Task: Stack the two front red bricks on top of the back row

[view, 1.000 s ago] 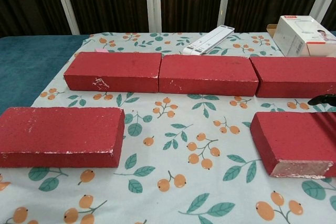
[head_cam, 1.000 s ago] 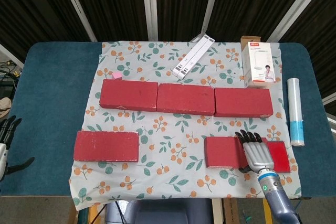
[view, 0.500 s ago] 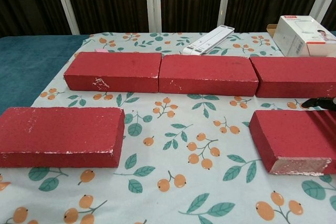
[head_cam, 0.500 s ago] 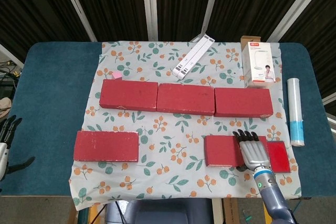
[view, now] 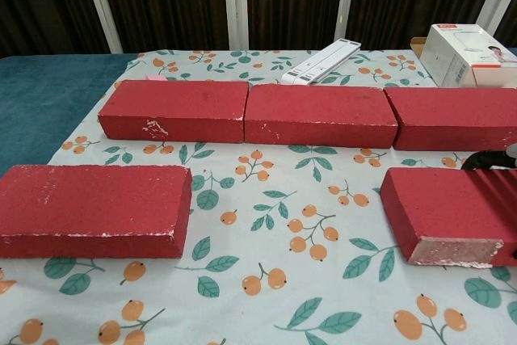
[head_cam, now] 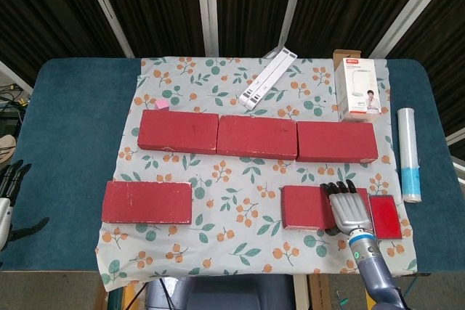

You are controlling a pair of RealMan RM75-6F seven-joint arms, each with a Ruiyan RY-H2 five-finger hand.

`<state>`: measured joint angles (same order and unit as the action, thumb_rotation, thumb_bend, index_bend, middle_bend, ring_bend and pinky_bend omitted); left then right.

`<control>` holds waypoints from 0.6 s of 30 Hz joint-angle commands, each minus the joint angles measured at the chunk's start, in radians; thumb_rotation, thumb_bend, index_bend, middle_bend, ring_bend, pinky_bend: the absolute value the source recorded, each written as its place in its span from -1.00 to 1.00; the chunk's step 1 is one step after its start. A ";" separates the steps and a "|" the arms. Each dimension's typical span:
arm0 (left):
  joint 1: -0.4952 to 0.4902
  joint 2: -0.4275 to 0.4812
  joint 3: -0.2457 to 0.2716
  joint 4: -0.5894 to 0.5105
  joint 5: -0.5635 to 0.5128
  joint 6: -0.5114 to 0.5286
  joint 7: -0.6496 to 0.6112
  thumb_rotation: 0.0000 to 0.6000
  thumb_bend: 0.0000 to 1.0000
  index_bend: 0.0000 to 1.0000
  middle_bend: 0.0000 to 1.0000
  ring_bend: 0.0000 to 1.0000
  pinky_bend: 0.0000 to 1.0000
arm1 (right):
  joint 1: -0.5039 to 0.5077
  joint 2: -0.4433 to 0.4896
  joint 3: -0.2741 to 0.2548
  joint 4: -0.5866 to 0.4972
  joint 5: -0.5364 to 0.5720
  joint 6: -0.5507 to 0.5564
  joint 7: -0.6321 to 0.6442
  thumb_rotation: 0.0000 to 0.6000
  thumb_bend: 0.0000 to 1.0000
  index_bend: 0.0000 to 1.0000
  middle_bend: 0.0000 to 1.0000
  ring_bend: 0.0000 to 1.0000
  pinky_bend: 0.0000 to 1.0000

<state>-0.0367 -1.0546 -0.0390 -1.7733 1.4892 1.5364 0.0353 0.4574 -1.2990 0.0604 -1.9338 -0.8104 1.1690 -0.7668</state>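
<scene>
Since the earlier frames the right hand (head_cam: 349,207) has crept toward the robot's left, dragging the front right brick (head_cam: 312,207) with it. Its fingers curl over that brick's far edge, closing to grip it. The back row (head_cam: 257,136) sits just beyond the fingertips. The left hand (head_cam: 9,197) hangs empty, fingers apart, off the table's edge.

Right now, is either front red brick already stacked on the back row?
No: both front bricks, left and right, lie on the cloth.
</scene>
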 commanded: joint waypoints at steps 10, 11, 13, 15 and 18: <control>-0.002 -0.001 -0.001 0.004 -0.002 -0.005 -0.004 1.00 -1.00 -0.94 -0.99 -1.00 -0.65 | 0.058 0.152 0.091 -0.143 0.044 0.046 -0.027 1.00 -0.93 -0.16 -0.31 -0.75 -1.00; -0.003 -0.001 -0.001 0.004 -0.003 -0.007 -0.002 1.00 -1.00 -0.94 -0.99 -1.00 -0.65 | 0.071 0.171 0.105 -0.156 0.063 0.044 -0.035 1.00 -0.93 -0.16 -0.31 -0.75 -1.00; -0.004 -0.003 -0.001 0.004 -0.003 -0.011 0.004 1.00 -1.00 -0.94 -0.99 -1.00 -0.65 | 0.103 0.207 0.140 -0.180 0.112 0.030 -0.050 1.00 -0.93 -0.16 -0.31 -0.75 -1.00; -0.005 -0.004 -0.001 0.003 -0.004 -0.011 0.009 1.00 -1.00 -0.94 -0.99 -1.00 -0.65 | 0.140 0.239 0.174 -0.198 0.169 0.014 -0.065 1.00 -0.93 -0.16 -0.31 -0.75 -1.00; -0.005 -0.008 -0.004 0.003 -0.009 -0.010 0.018 1.00 -1.00 -0.94 -0.99 -1.00 -0.65 | 0.208 0.273 0.218 -0.207 0.264 -0.018 -0.105 1.00 -0.93 -0.16 -0.31 -0.75 -1.00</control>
<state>-0.0416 -1.0612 -0.0419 -1.7703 1.4816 1.5261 0.0509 0.5958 -1.0715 0.2247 -2.1180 -0.6338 1.1852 -0.8308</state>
